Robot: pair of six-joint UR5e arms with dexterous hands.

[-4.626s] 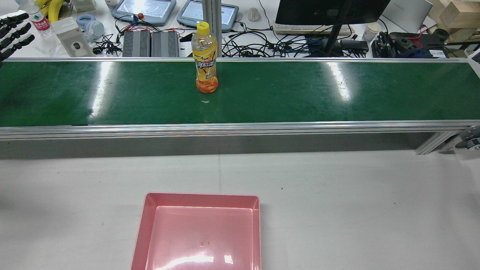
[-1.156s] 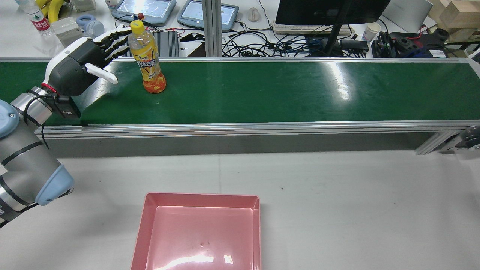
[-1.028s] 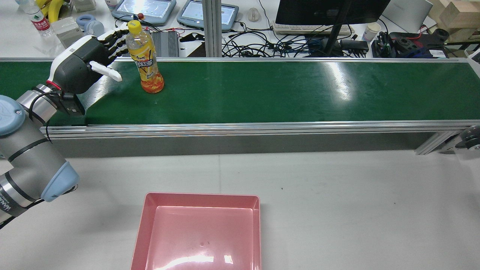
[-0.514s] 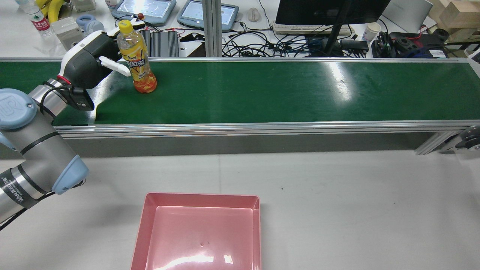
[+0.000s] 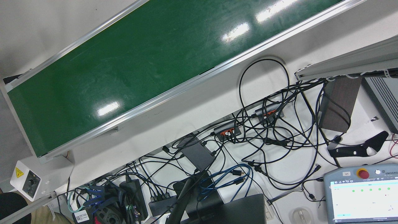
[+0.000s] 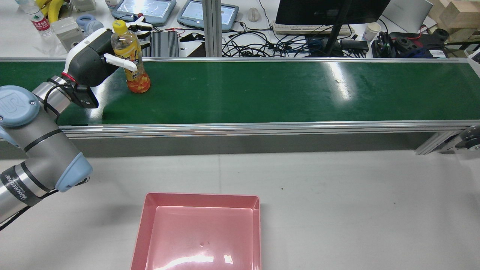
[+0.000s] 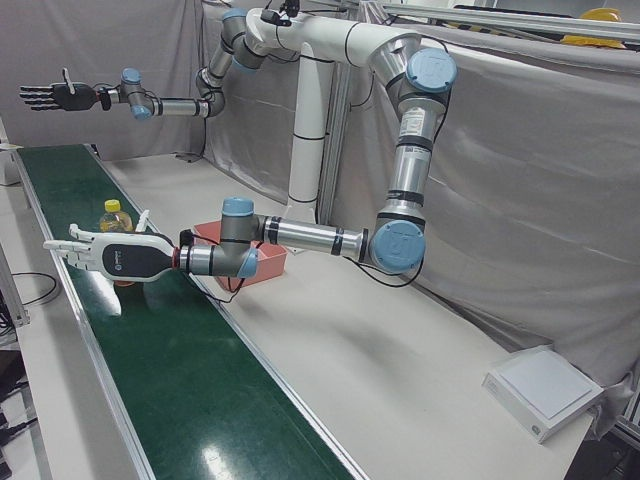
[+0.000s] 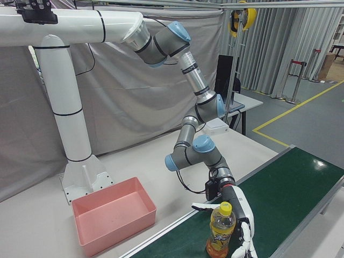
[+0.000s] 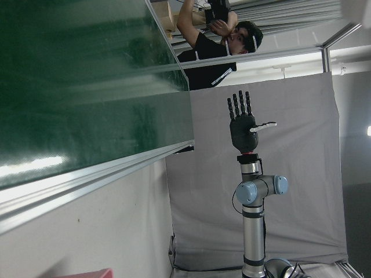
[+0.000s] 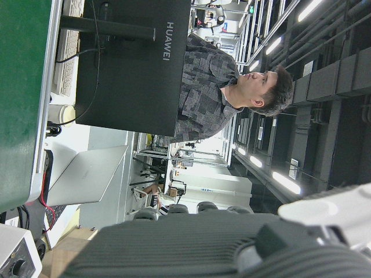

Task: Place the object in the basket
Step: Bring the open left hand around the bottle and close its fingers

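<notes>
Change: bottle [image 6: 129,56] rode the belt [image 6: 262,90] leftward into the left hand [image 6: 90,62].
Hand: fingers closing around it, nothing gripped yet.
Right hand [image 7: 55,96]: open, idle.

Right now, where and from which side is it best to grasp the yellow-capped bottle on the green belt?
Probably around the mid-body of the bottle, coming from the side: it stands upright on the belt, and the left hand is already level with it, fingers closing around its label.

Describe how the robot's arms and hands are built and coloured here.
The left arm has silver-grey tube links, light-blue joint caps, a black cable near the wrist and a red wrist ring. The left hand is black with a white shell and white-tipped fingers; the right hand is black.
</notes>
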